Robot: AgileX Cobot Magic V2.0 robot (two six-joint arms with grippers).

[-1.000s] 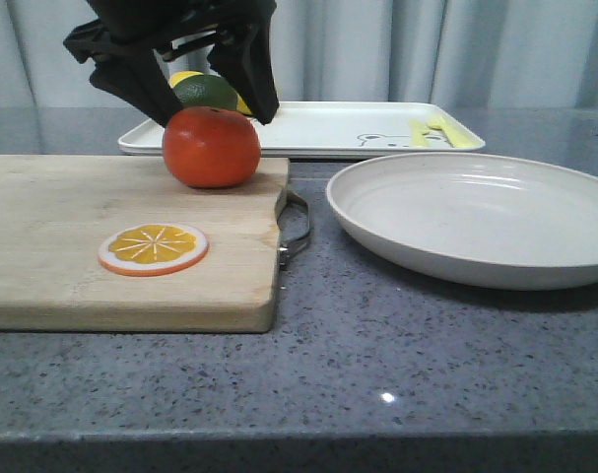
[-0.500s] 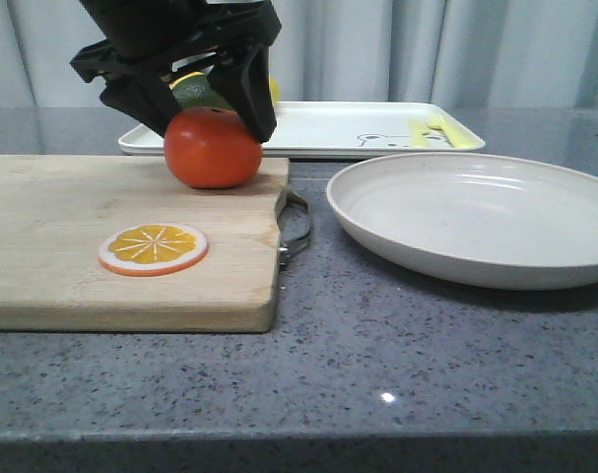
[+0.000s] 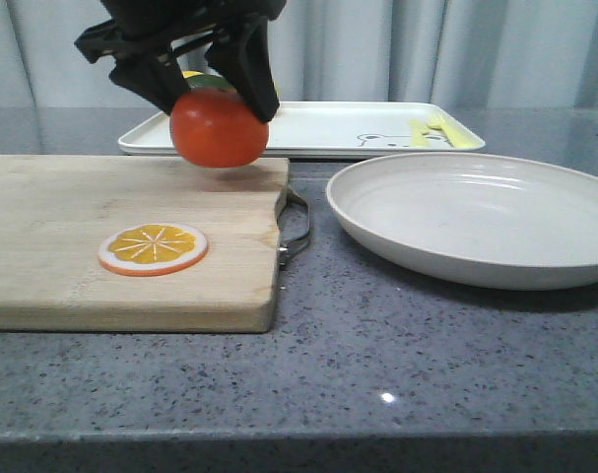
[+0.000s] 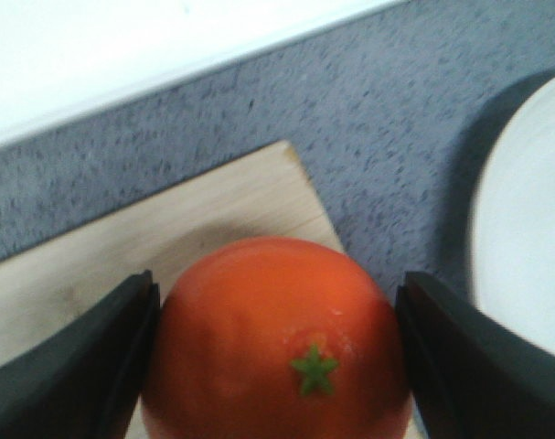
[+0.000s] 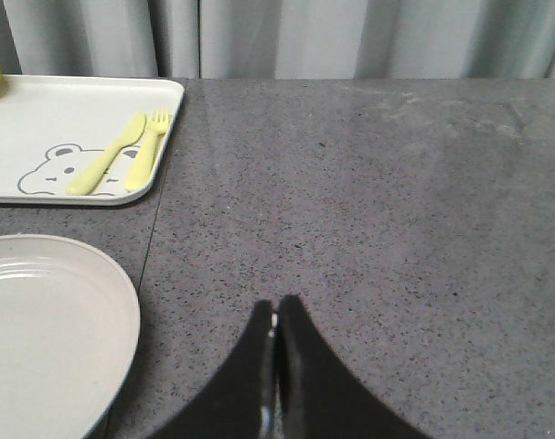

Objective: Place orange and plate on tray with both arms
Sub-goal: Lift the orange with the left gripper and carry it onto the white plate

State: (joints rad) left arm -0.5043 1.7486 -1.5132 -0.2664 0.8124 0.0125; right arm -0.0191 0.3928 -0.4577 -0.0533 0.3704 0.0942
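Your left gripper grips the orange just above the cutting board; next, carry it beyond to the tray. Your right gripper sits pinched shut, holding nothing.

Front low; wrists share plate

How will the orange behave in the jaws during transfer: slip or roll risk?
The orange looks glossy and round, so it could slip if the left gripper loosens. Its jaws meet it on opposite sides, probably stable. Set on the flat tray, it may roll.
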